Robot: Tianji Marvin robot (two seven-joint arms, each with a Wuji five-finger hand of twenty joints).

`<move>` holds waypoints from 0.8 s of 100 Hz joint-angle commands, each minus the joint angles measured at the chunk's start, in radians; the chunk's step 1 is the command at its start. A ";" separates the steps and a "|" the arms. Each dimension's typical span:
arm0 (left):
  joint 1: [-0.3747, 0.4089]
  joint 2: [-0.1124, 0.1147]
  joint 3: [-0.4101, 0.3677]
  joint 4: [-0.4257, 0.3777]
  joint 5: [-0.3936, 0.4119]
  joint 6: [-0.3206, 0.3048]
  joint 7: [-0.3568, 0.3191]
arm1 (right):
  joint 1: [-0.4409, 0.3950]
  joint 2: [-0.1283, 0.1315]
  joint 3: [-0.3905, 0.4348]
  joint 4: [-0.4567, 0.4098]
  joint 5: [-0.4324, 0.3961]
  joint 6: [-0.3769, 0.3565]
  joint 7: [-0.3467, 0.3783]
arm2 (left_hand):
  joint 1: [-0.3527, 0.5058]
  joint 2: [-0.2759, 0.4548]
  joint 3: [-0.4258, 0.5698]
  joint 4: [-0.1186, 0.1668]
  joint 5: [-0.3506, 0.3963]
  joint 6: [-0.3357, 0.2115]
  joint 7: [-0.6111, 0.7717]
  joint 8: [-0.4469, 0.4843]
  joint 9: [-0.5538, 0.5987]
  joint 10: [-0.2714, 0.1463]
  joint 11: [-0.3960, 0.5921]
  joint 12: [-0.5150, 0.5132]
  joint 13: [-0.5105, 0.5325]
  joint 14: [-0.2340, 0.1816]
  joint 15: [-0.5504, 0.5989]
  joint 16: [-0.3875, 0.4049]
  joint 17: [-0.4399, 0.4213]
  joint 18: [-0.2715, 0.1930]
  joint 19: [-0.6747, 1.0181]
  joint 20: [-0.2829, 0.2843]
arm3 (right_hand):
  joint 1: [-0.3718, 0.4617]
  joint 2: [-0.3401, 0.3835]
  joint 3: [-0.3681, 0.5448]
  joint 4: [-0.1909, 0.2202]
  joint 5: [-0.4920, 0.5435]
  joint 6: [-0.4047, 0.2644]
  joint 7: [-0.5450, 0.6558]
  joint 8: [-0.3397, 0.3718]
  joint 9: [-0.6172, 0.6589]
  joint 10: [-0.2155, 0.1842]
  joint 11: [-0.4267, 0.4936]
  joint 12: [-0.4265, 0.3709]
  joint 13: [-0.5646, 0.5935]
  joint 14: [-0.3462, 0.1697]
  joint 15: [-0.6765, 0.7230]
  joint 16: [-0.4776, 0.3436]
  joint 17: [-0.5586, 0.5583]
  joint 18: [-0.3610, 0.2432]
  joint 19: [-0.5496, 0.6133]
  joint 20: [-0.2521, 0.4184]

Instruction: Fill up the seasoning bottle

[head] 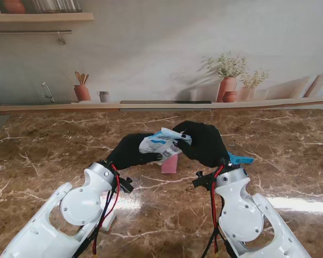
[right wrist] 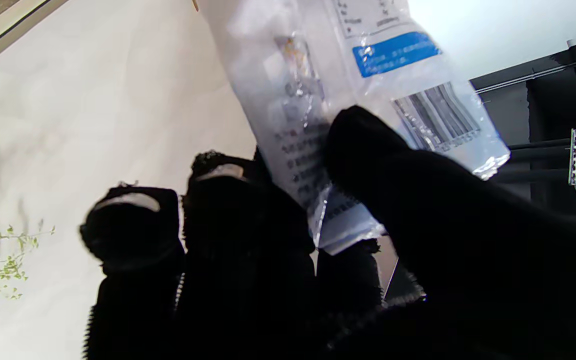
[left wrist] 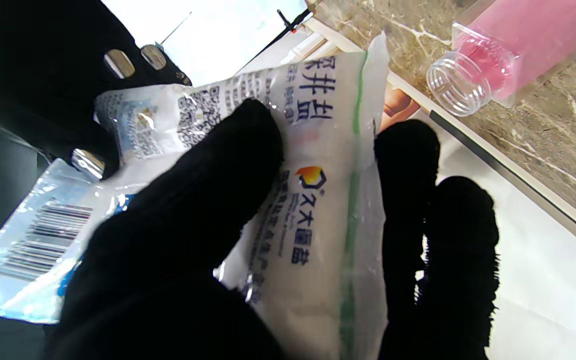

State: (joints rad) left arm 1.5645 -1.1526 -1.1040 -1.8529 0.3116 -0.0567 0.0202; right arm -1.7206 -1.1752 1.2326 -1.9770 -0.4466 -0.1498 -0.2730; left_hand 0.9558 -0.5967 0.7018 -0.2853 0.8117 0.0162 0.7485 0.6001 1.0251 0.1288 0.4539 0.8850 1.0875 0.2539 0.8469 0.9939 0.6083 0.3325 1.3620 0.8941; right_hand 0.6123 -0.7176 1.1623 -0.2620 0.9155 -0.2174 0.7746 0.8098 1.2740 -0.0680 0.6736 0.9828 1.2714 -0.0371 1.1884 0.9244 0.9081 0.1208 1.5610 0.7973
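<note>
Right now I have both hands up over the middle of the marble table [head: 54, 161], sharing one plastic salt bag [head: 164, 143] between them. My left hand [head: 130, 150] is clamped on the bag: in its wrist view the thumb [left wrist: 228, 165] presses across the printed face while the other fingers sit behind, so it is pinched through its thickness. My right hand [head: 204, 142] is also closed on the bag, thumb on one side and fingers on the other, near the end with the barcode. I'd say two hands are on it because the left has to hold the bag while the right tears it open.

The bottle [head: 169, 163] is pink with a clear threaded neck [left wrist: 459, 84], and it stands on the table directly under the bag, between my two hands and a bit nearer to me than the bag. Its mouth looks open, no cap on it. A blue thing [head: 241, 159] pokes out by my right wrist; can't tell what it is.

Whether the bag is torn open I cannot see. No salt is falling. My read: I'm tearing the bag open, pouring not yet started. Narrow mouth, floppy bag, so spill risk is real.
</note>
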 commanded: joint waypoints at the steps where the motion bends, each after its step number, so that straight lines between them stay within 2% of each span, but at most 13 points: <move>1: -0.004 0.016 -0.013 0.005 0.005 0.017 -0.023 | 0.010 -0.004 0.005 -0.005 0.036 0.019 0.004 | 0.135 0.132 0.245 0.070 0.190 -0.104 0.261 0.104 0.109 -0.076 0.190 0.081 0.064 -0.022 0.083 0.030 0.031 0.017 0.063 0.034 | 0.067 0.059 0.091 0.035 0.090 -0.102 0.123 0.107 0.064 -0.058 0.091 0.045 0.043 -0.031 0.027 0.030 0.031 0.007 0.054 -0.018; 28: -0.048 0.036 -0.047 0.006 0.014 0.076 -0.120 | 0.032 -0.018 0.034 0.022 0.053 0.057 -0.040 | 0.129 0.145 0.262 0.090 0.210 -0.111 0.272 0.135 0.131 -0.074 0.206 0.079 0.103 -0.021 0.106 0.038 0.075 0.033 0.092 0.047 | 0.073 0.063 0.088 0.028 0.093 -0.098 0.117 0.101 0.064 -0.052 0.082 0.038 0.042 -0.019 0.011 0.020 0.028 0.009 0.042 -0.021; 44: -0.095 0.042 -0.055 0.022 0.016 0.116 -0.163 | 0.036 -0.025 0.064 0.048 0.064 0.079 -0.065 | 0.127 0.145 0.265 0.090 0.210 -0.109 0.269 0.145 0.130 -0.073 0.207 0.078 0.103 -0.019 0.106 0.040 0.073 0.035 0.093 0.050 | 0.077 0.067 0.083 0.028 0.092 -0.097 0.116 0.100 0.061 -0.049 0.081 0.039 0.041 -0.015 0.005 0.017 0.024 0.010 0.036 -0.020; 58: -0.135 0.046 -0.056 0.041 0.016 0.133 -0.192 | 0.046 -0.029 0.085 0.089 0.059 0.088 -0.085 | 0.127 0.151 0.262 0.089 0.208 -0.114 0.267 0.152 0.126 -0.080 0.206 0.079 0.097 -0.020 0.103 0.040 0.065 0.030 0.087 0.051 | 0.080 0.078 0.058 0.023 0.076 -0.094 0.106 0.080 0.046 -0.045 0.068 0.033 0.025 0.001 -0.033 0.004 -0.023 0.006 0.009 -0.011; 63: -0.149 0.047 -0.055 0.051 0.014 0.137 -0.201 | 0.051 -0.031 0.089 0.108 0.059 0.090 -0.094 | 0.128 0.151 0.260 0.088 0.206 -0.117 0.267 0.155 0.122 -0.083 0.205 0.080 0.093 -0.020 0.101 0.041 0.062 0.029 0.085 0.051 | 0.083 0.082 0.045 0.022 0.064 -0.091 0.103 0.059 0.037 -0.043 0.056 0.023 0.009 0.010 -0.053 -0.003 -0.045 0.000 -0.007 -0.007; 70: -0.167 0.048 -0.051 0.070 0.011 0.141 -0.211 | 0.060 -0.034 0.093 0.135 0.056 0.091 -0.110 | 0.130 0.152 0.258 0.087 0.203 -0.122 0.271 0.163 0.120 -0.087 0.206 0.083 0.088 -0.021 0.099 0.042 0.055 0.026 0.080 0.052 | 0.084 0.083 0.026 0.018 0.032 -0.080 0.118 -0.014 0.022 -0.037 0.031 -0.010 -0.022 0.023 -0.092 -0.026 -0.083 -0.008 -0.036 -0.001; 77: -0.182 0.048 -0.047 0.089 0.007 0.144 -0.217 | 0.070 -0.036 0.095 0.171 0.038 0.088 -0.128 | 0.132 0.152 0.257 0.087 0.202 -0.123 0.274 0.169 0.117 -0.087 0.206 0.084 0.082 -0.020 0.095 0.044 0.046 0.025 0.074 0.053 | 0.077 0.077 0.017 0.016 -0.014 -0.064 0.139 -0.111 -0.007 -0.034 -0.010 -0.062 -0.075 0.031 -0.163 -0.073 -0.149 -0.006 -0.093 -0.016; 80: -0.188 0.048 -0.045 0.097 0.007 0.145 -0.219 | 0.074 -0.035 0.096 0.187 0.022 0.086 -0.132 | 0.132 0.152 0.257 0.087 0.201 -0.123 0.274 0.170 0.116 -0.089 0.206 0.085 0.082 -0.020 0.095 0.044 0.046 0.025 0.073 0.053 | 0.049 0.069 0.015 0.016 -0.041 -0.051 0.133 -0.152 -0.029 -0.034 -0.041 -0.089 -0.110 0.032 -0.213 -0.099 -0.188 -0.004 -0.135 -0.029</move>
State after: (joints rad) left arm 1.3903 -1.1063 -1.1505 -1.7700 0.3214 0.0806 -0.1956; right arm -1.6476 -1.2072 1.3218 -1.8288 -0.4024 -0.0694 -0.4094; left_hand 0.9260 -0.5969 0.7323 -0.2871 0.8325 0.0206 0.7486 0.6415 1.0361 0.1406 0.5211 0.9147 1.1395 0.2526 0.9036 1.0233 0.6594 0.3518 1.3962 0.9209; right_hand 0.6235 -0.6899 1.1610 -0.2656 0.8931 -0.2222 0.8121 0.7058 1.2677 -0.0833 0.6720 0.9333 1.2070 -0.0040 1.0439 0.8663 0.7743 0.1255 1.4744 0.7745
